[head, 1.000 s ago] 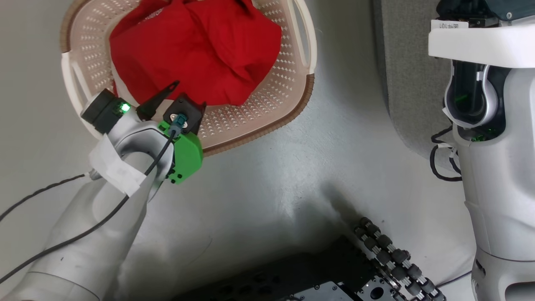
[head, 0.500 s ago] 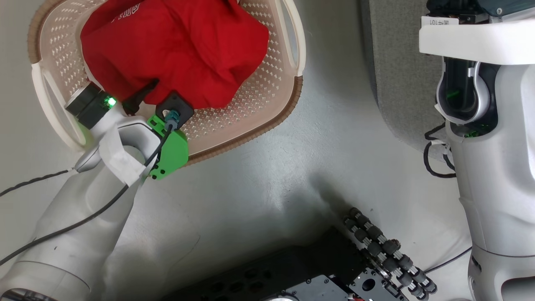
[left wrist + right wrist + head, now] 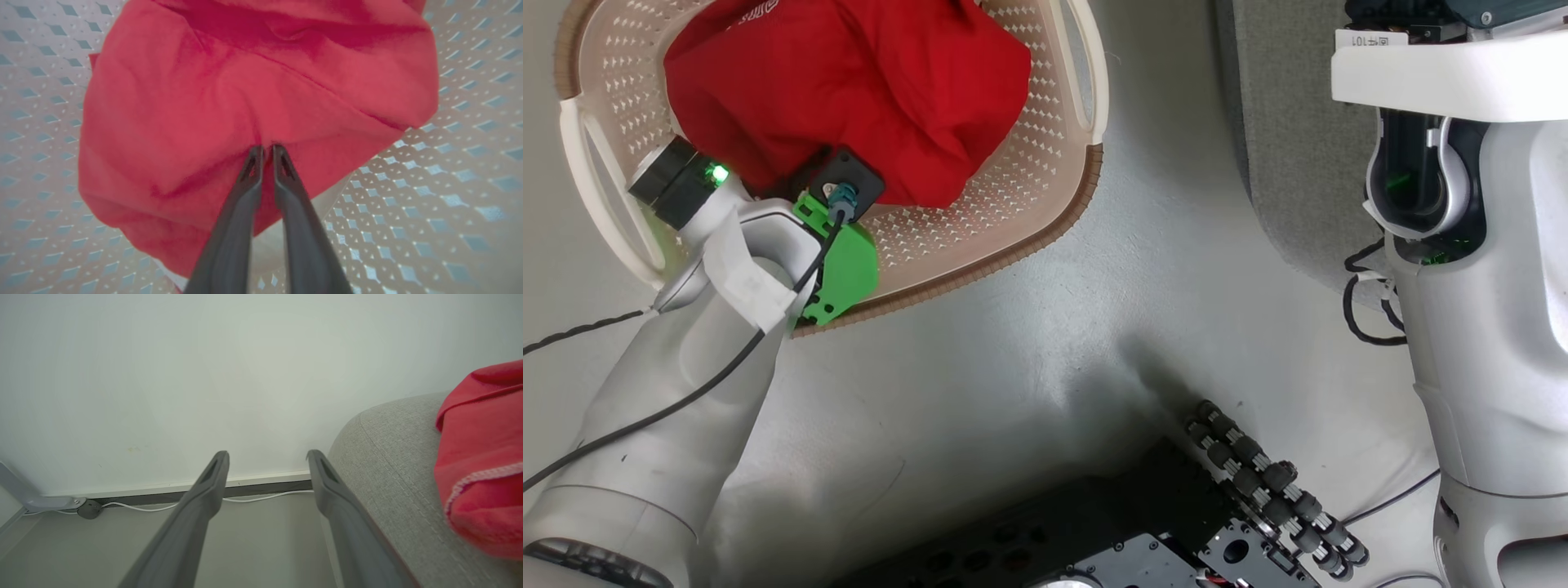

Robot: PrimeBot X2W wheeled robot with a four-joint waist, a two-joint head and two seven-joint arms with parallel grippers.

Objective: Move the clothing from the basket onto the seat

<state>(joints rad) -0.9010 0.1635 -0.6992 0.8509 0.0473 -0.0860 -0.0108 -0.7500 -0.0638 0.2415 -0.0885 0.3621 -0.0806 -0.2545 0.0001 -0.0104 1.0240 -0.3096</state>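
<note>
The left tool [image 3: 265, 150] is seen pressed nearly together, with a fold of the clothing [image 3: 245, 81] pinched between its tips. The red heap is spread ahead of the tips and to both sides of them. It is lodged inside the basket [image 3: 449, 183], whose perforated wall is seen to the left and right of it. In the head view the fingers are hidden under the near edge of the heap, and the basket is seen standing on the floor [image 3: 1094, 327]. The right tool [image 3: 267, 457] is held spread, with nothing between its fingers. Just to the right of it in its own view, the rounded grey edge of the seat [image 3: 388, 457] is found. Farther right on the seat, a red garment [image 3: 478, 457] with a white stitched hem is laid. Beyond the tips, a white cable [image 3: 143, 507] is run along the foot of a pale wall [image 3: 204, 375].
</note>
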